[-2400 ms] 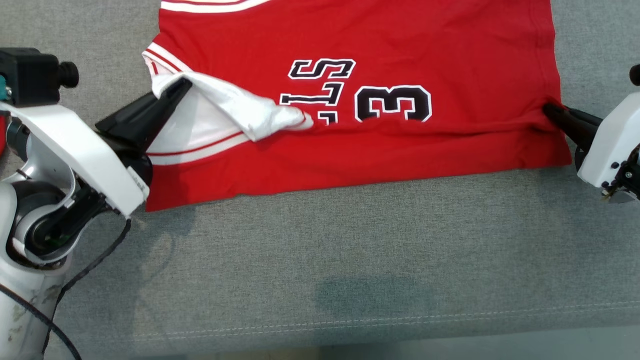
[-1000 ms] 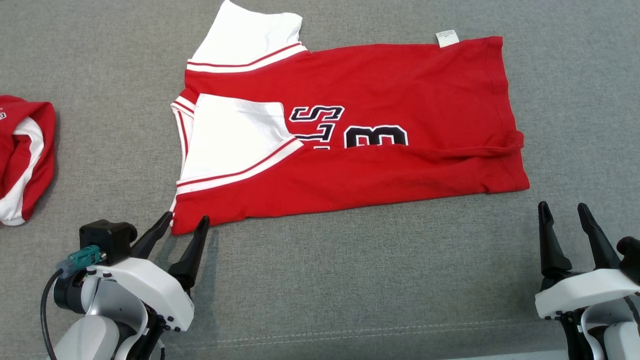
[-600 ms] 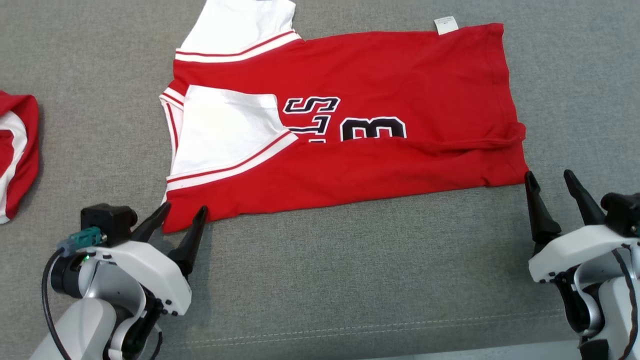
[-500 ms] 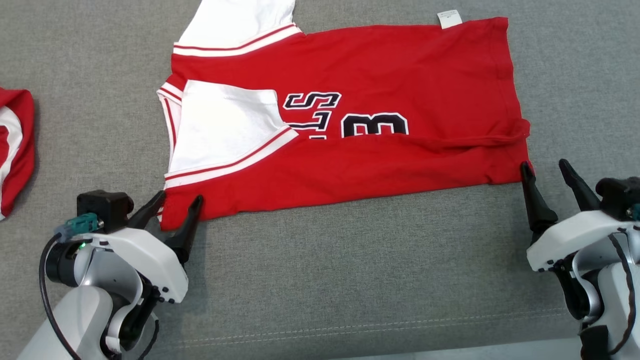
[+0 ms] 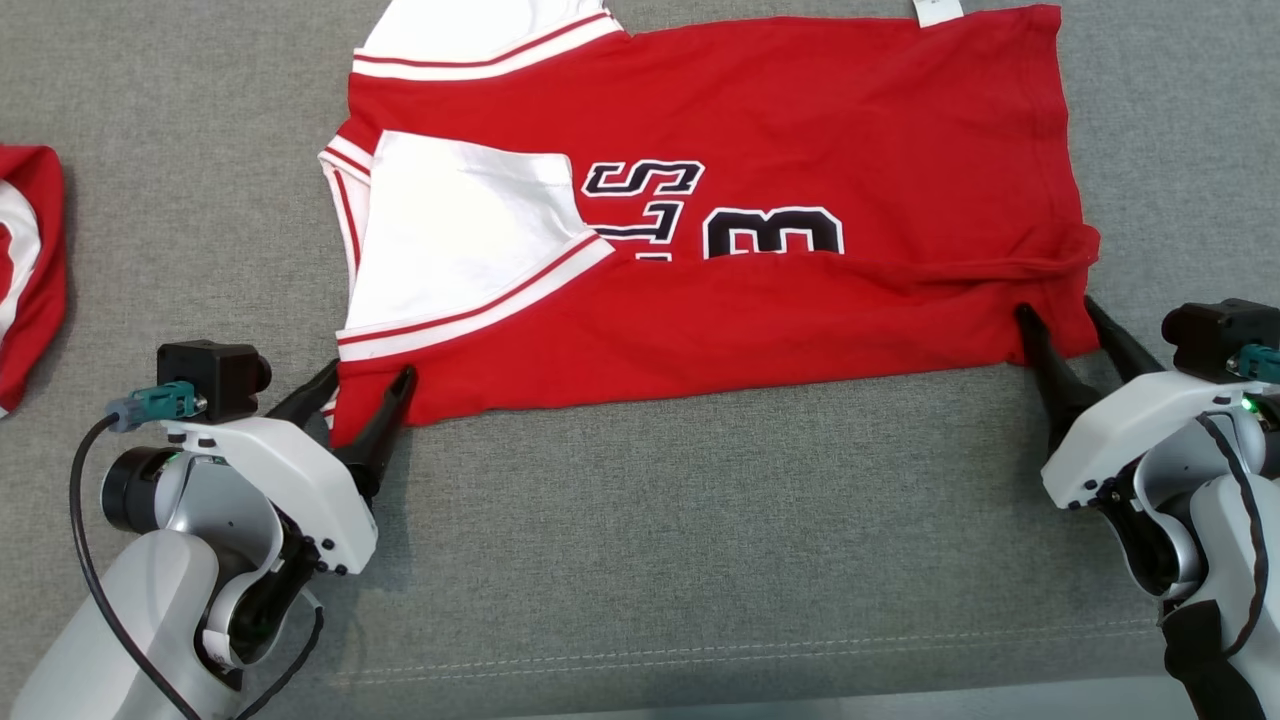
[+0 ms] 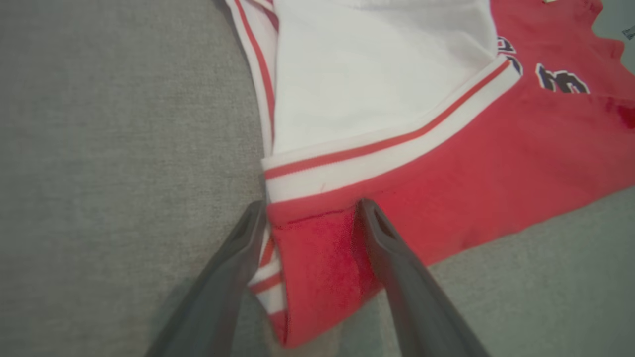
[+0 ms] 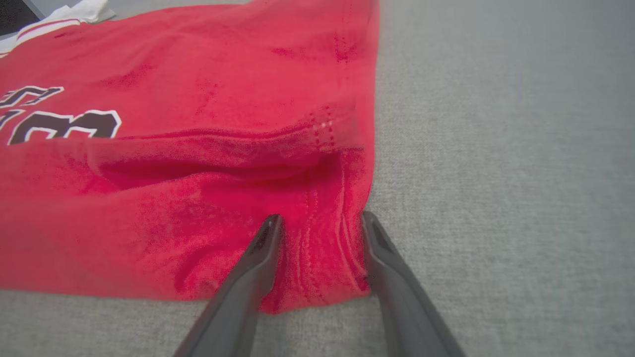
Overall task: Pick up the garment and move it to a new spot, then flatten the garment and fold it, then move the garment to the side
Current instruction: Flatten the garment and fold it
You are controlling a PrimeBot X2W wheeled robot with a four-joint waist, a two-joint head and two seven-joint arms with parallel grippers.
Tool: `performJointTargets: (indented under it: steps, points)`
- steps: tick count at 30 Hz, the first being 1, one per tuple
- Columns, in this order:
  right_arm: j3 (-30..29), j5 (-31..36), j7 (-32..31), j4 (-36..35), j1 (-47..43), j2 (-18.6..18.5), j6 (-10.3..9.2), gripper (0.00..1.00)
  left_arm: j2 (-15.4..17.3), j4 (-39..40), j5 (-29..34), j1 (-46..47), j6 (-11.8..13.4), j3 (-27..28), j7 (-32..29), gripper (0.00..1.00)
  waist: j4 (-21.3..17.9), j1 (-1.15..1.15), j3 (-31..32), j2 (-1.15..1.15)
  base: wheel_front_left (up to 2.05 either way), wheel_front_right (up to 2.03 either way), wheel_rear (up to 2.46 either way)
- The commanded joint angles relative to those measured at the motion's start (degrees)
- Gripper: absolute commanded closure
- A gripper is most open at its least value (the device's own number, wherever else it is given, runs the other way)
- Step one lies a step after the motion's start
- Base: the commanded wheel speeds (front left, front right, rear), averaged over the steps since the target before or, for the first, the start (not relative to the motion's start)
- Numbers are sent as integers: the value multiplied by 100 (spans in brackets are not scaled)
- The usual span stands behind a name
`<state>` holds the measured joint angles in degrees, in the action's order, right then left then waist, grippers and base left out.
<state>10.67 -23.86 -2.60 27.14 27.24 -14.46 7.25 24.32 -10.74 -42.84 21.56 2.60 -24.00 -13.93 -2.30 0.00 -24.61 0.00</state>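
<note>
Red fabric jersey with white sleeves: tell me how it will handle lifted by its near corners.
Probably floppy: the red fabric jersey lies flat with a soft ridge near its hem, so it would sag between held corners. Likely light, thin cloth. The folded-in white sleeve may slip open.

Garment [image 5: 800,120]: far sleeve [image 5: 470,28] and tag [image 5: 937,10] cut off at 12 o'clock; lettering [image 5: 645,180] partly under fold; second cloth [image 5: 35,250] cropped at 9 o'clock.

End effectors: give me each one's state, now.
Left end effector: open, astride a corner of the jersey.
Right end effector: open, astride its hem corner.
</note>
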Motion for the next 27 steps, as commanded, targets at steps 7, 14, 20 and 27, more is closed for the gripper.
performJointTargets:
  steps: [7,14,20,27]
  points:
    - [305,-468,-334,-159,-321,-196,24,100,187,342,-337,-239,-223,32,-420,100,57,0,80,0,0,0,0]
    - [181,-952,-803,-1126,-1065,-649,24,100,479,1029,-441,-840,-69,142,-490,100,122,0,220,0,0,0,0]
    - [-318,-1040,-1205,-2021,-1872,-765,24,100,674,1636,-480,-1395,159,215,-530,100,146,0,284,0,0,0,0]
    - [-674,-902,-1293,-2189,-2243,-312,24,0,612,1847,-619,-1698,345,190,-625,0,151,0,275,0,0,0,0]
